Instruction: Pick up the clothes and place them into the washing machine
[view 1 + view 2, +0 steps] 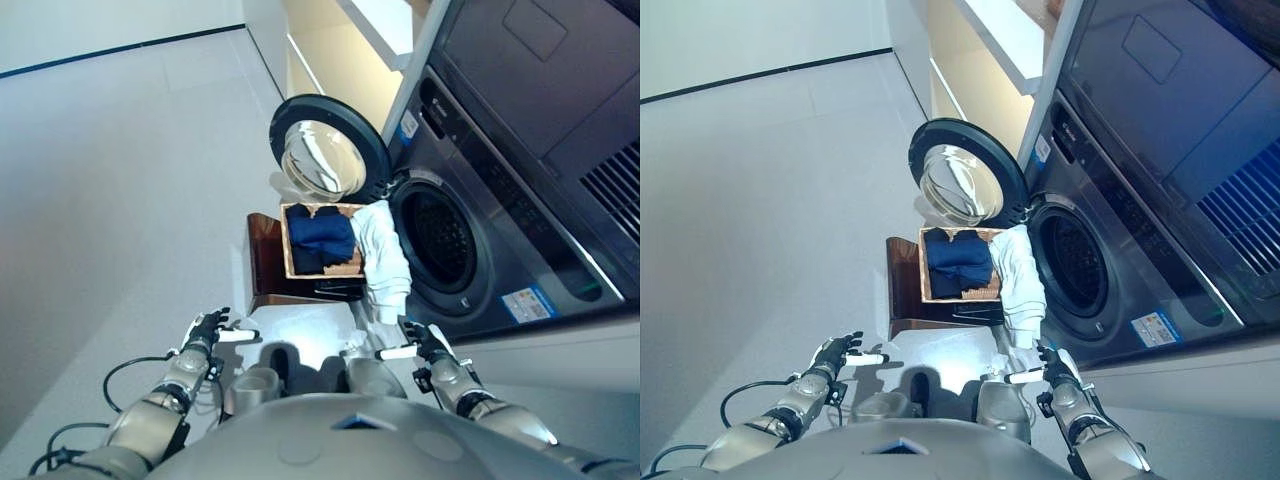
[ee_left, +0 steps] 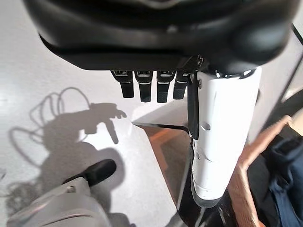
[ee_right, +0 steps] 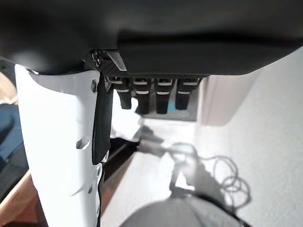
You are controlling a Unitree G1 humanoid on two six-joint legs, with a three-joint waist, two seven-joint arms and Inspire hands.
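Clothes: white garment [image 1: 383, 258] draped over basket [image 1: 290, 245] edge beside open washer [image 1: 440, 240], dark folded ones [image 1: 321, 238] inside basket on stool [image 1: 266, 268], left robot hand [image 1: 206, 327] and right robot hand [image 1: 427, 343] nearest, both spread, empty, washer door [image 1: 325, 155] swung open beyond

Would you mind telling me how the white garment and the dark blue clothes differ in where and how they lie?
The white garment is light and hangs over the basket's edge toward the washing machine's drum opening; the dark blue clothes are dark and lie bundled inside the basket. Neither is held: the left hand and right hand hover empty.
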